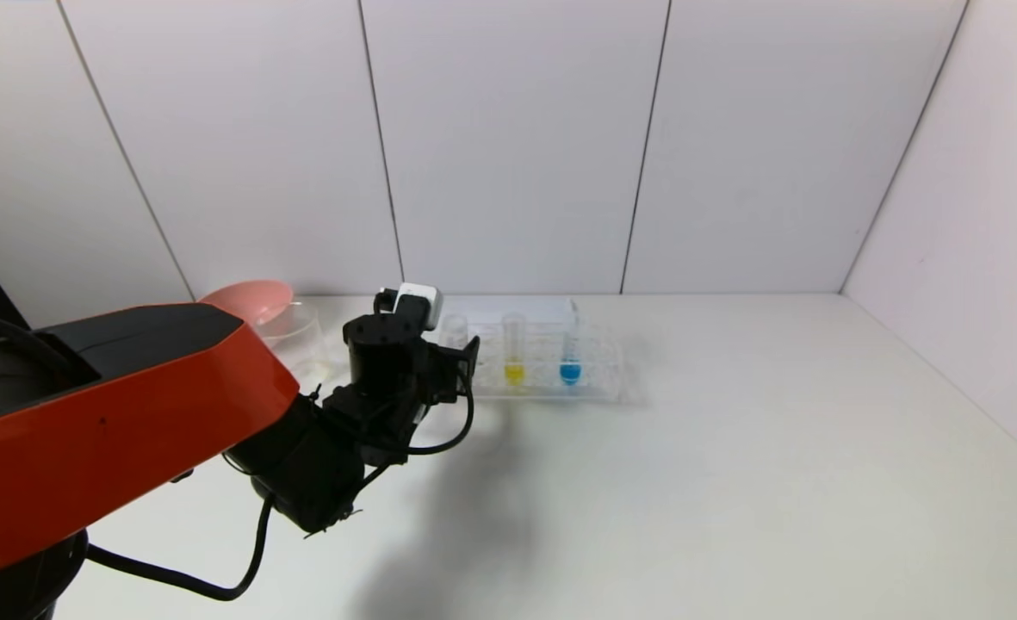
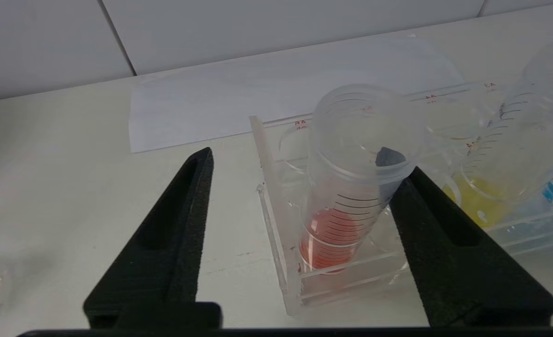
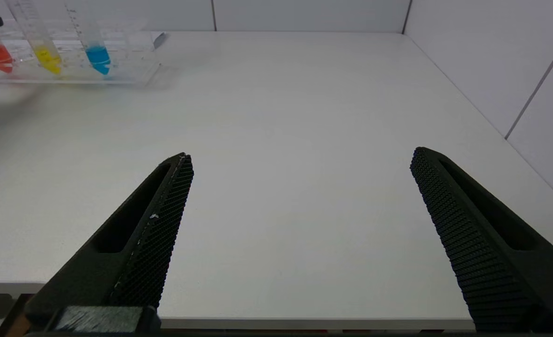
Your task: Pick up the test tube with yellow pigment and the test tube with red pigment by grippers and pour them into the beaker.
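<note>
left arm's stretched forward over the table's far left with its left gripper (image 2: 304, 164) spread apart, one finger (image 2: 438, 220) right up against a tube, while the right gripper (image 3: 299, 159) just stays raised near the front edge, fingers wide apart

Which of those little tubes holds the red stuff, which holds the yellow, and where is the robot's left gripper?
Red-pigment tube (image 2: 332, 238): left wrist view, on the red liquid.
Yellow-pigment tube (image 1: 514, 372): head view, on the yellow liquid.
Left gripper (image 2: 304, 173): left wrist view, midway between its fingertips, astride the red tube.
</note>
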`<state>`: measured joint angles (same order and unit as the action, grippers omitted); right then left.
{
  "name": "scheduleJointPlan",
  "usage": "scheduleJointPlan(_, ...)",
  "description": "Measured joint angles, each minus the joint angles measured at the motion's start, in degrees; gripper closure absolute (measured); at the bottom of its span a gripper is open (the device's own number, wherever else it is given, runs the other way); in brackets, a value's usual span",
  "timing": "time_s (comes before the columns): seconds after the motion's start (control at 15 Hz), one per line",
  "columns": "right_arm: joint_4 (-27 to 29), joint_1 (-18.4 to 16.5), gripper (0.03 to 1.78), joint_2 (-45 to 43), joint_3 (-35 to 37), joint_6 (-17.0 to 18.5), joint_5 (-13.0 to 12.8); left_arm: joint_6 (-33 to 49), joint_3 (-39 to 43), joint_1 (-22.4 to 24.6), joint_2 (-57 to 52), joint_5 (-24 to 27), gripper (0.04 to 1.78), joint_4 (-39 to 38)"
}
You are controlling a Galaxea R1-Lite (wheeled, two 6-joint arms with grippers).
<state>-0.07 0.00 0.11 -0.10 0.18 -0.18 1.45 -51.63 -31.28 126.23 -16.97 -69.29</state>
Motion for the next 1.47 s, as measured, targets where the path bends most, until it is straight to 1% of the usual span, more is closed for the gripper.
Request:
scheduleJointPlan(0.2, 0.0, 0.0, 0.11, 0.0, 0.0, 0.0, -0.02, -0.02, -0.16, -0.09, 0.23, 0.3, 1.21, -0.02)
scheduleJointPlan(0.27, 0.0, 0.0, 0.11, 0.0, 0.0, 0.0, -0.04, -0.02, -0.16, -0.09, 0.28, 0.33, 1.32, 0.0)
scheduleJointPlan(0.33, 0.0, 0.0, 0.11, 0.0, 0.0, 0.0, -0.02, -0.02, -0.16, -0.06, 0.32, 0.35, 1.37, -0.05)
scheduleJointPlan(0.93, 0.0, 0.0, 0.11, 0.0, 0.0, 0.0, -0.02, -0.4, -0.11, 0.0, -0.05, -0.02, 1.37, -0.85)
scheduleJointPlan(1.47, 0.0, 0.0, 0.11, 0.0, 0.0, 0.0, 0.0, -1.63, 0.33, -0.02, -3.11, -0.28, 1.37, -1.88)
